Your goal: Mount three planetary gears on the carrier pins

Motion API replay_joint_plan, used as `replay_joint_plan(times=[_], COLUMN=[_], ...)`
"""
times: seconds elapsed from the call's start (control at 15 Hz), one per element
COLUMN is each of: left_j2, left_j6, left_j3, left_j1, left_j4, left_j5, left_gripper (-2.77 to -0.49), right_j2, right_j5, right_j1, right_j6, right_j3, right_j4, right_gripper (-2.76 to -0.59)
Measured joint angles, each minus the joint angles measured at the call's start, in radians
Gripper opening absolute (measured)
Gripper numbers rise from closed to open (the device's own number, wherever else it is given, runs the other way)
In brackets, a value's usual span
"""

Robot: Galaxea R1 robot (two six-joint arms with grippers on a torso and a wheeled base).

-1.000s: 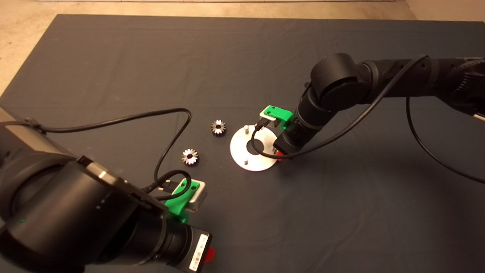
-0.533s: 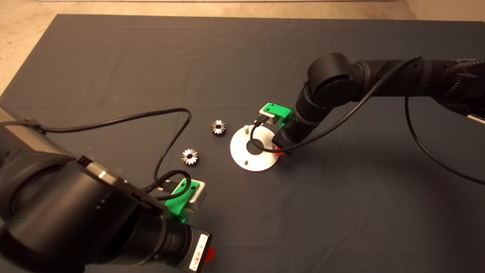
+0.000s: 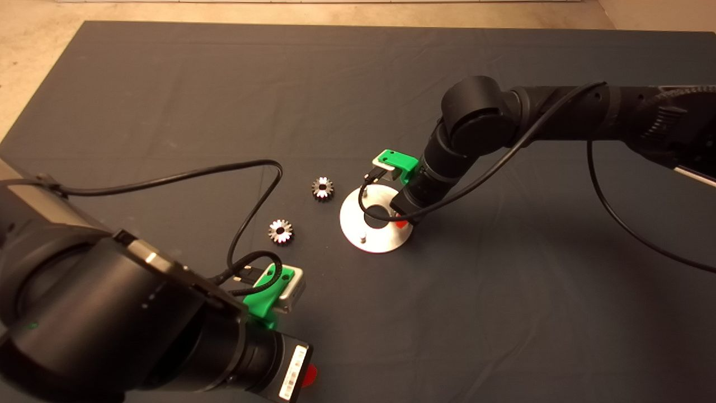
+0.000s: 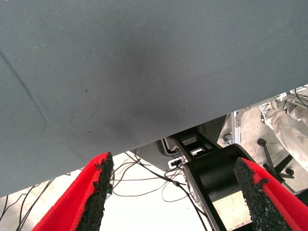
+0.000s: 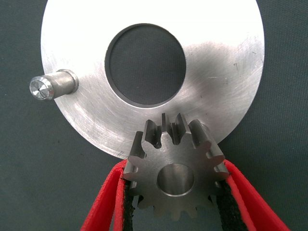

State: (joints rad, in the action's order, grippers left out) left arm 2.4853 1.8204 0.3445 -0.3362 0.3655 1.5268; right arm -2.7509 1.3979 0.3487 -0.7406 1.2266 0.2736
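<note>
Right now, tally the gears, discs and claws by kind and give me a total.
Gears: 3, two loose on the mat at and, one held over the disc's edge
Silver disc: 1
Claws: 2, the right claw shut on that gear, the left claw open, parked at the mat's near edge
Total: 6
</note>
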Motion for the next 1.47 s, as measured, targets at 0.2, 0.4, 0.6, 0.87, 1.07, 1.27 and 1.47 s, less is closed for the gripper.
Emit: replay_joint_plan(times=[0.2,0.4,0.6,0.87,1.07,1.27,1.47], left_j2=[0.0,0.0,0.0,0.0,0.0,-0.001,-0.001], left_j6=[0.0,0.0,0.0,0.0,0.0,0.0,0.0], left_j3=[0.0,0.0,0.0,0.0,0.0,0.0,0.0], left_j1=[0.0,0.0,0.0,0.0,0.0,0.0,0.0], left_j4=[0.0,0.0,0.0,0.0,0.0,0.0,0.0], left_j5=[0.0,0.0,0.0,0.0,0.0,0.0,0.0], left_gripper=[-1.48,-1.48,-1.48,-1.48,-1.48,-1.48,-1.48], right_j2=[0.0,0.001,0.002,0.003,0.003,0.003,0.003], right_j5=[0.0,0.004,0.009,0.01,0.012,0.024,0.043], right_j1=[0.0,0.0,0.0,0.002,0.002,0.003,0.003], right_j6=[0.005,0.01,0.027,0.044,0.048,0.048,0.048], right_j3=[0.001,0.001,0.005,0.022,0.022,0.022,0.022], right_j4=[0.0,0.0,0.0,0.001,0.001,0.001,0.002], right_gripper=[-2.41,-2.41,-2.41,-2.41,-2.41,-2.41,-2.41])
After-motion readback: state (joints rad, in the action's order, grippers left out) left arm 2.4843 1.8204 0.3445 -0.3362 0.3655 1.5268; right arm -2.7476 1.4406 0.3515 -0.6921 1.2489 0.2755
